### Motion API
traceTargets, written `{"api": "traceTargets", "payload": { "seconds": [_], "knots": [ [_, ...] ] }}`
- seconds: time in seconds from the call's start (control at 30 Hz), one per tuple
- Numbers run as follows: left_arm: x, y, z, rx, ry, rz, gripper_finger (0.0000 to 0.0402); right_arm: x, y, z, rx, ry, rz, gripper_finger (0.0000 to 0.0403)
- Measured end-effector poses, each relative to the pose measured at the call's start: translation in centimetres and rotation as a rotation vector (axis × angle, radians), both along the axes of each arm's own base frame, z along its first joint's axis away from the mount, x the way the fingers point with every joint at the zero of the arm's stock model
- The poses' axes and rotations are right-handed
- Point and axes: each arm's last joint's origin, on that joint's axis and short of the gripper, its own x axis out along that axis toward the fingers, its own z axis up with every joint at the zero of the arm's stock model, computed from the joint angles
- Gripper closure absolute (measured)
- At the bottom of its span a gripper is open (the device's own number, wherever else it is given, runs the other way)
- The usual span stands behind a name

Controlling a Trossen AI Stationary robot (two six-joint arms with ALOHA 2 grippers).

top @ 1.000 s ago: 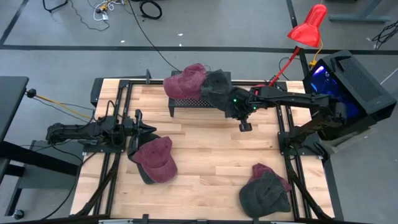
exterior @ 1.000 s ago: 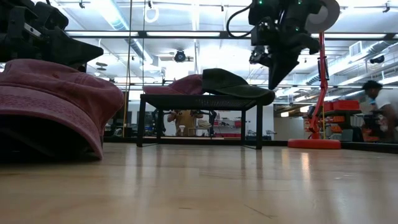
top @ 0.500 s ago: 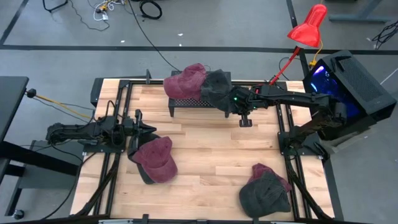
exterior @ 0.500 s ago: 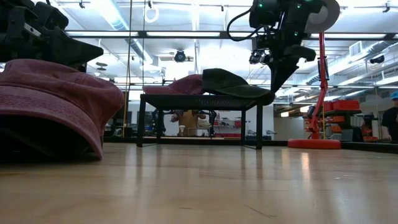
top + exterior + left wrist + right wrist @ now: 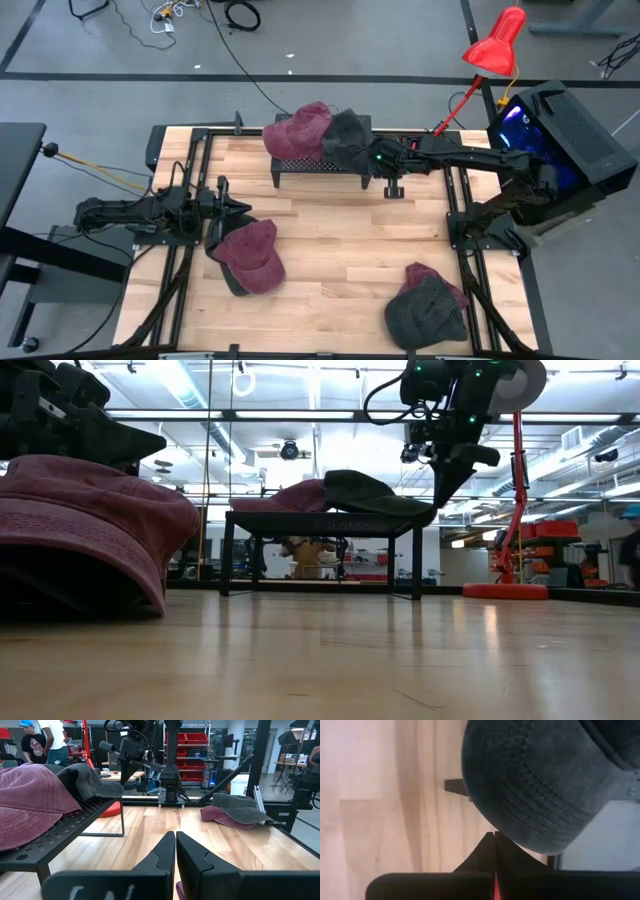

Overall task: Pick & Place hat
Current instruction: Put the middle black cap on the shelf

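Right gripper [image 5: 393, 186] fingers pressed together, holding nothing — it sits just at the right end of the black perforated rack [image 5: 310, 166], right beside the brim of the grey hat [image 5: 345, 138]. In the right wrist view the closed fingertips [image 5: 493, 845] point at that brim's stitched edge; touching or just short, cannot tell. The rack stands at the far edge of the wooden table [image 5: 330, 250] and carries two hats: the grey one on its right end, brim overhanging, and a maroon hat [image 5: 298, 128] on its left end, the two overlapping.

Left gripper [image 5: 238, 207] also closed, nothing between the fingers, parked near the table's left side, in front of the rack and well apart from it. Just beside it — a second maroon hat [image 5: 252, 256] lying on top of a dark hat on the table. A grey-over-maroon hat pair [image 5: 428, 305] lies in front of the rack toward the right. Red lamp [image 5: 494, 44] stands to the right of the rack, on the table.
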Motion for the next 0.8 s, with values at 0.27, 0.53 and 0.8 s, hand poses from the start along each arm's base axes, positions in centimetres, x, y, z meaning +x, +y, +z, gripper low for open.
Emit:
{"api": "traceTargets", "payload": {
  "seconds": [0.27,0.53,0.8],
  "knots": [
    [0.0,0.0,0.0,0.0,0.0,0.0,0.0381,-0.1,-0.6,0.6,-0.064,-0.04,-0.038,0.0403],
    [0.0,0.0,0.0,0.0,0.0,0.0,0.0381,-0.2,-1.2,0.7,-0.068,-0.073,-0.078,0.0403],
    [0.0,0.0,0.0,0.0,0.0,0.0,0.0381,-0.2,-1.9,0.9,-0.077,-0.102,-0.106,0.0403]
  ]
}}
